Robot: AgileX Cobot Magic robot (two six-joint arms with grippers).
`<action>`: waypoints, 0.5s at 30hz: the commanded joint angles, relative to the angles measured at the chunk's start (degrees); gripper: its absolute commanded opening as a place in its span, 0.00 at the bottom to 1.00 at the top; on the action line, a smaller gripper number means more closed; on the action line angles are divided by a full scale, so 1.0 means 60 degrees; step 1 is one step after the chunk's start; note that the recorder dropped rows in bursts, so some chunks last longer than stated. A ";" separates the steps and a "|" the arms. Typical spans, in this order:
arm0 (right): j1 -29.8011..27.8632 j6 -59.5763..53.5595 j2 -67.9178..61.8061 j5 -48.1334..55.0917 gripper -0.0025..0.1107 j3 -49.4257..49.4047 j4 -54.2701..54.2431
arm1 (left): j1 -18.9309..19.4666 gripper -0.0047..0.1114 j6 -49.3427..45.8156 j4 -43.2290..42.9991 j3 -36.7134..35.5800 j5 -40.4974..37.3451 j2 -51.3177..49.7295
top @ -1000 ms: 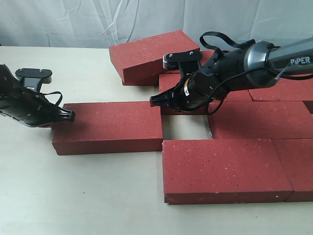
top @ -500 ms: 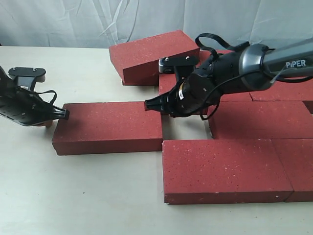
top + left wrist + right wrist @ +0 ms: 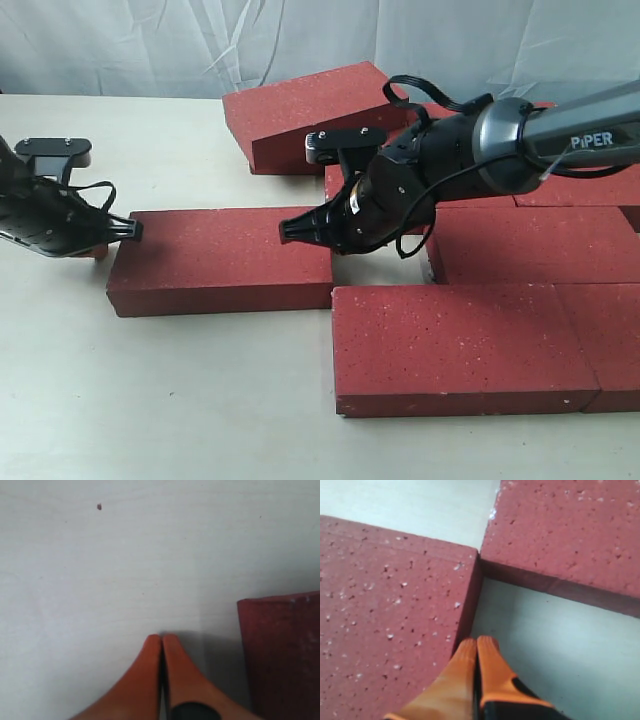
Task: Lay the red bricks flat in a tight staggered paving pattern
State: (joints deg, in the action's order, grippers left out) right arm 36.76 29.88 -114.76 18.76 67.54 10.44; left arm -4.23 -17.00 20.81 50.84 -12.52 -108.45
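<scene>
Pale table (image 3: 200, 400) — left tool (image 3: 161, 639) and right tool (image 3: 285, 232) pressed together; right has slid leftward, seemingly touching a brick (image 3: 225, 260).

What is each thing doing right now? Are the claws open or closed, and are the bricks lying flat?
Left gripper: shut, holding nothing, beside the left brick's end.
Right gripper: shut, holding nothing, at the edge of the gap.
Left brick: lying flat on the table.
Back brick: tilted, one end propped up.
Front brick: lying flat.
</scene>
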 commanded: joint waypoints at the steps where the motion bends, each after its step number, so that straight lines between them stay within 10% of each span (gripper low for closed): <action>1: 0.0005 -0.0744 0.0040 0.0140 0.02 0.0026 -0.0662 | -0.0004 0.04 0.0010 0.0308 0.0018 0.0084 -0.0021; 15: -0.0016 -0.0987 0.0057 0.0486 0.02 0.0026 -0.0780 | -0.0487 0.04 0.0010 0.0289 0.0018 0.0170 -0.0038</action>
State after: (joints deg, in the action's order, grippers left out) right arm 36.76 24.30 -114.76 21.56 67.54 5.75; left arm -6.88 -17.00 22.21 50.84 -12.16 -108.56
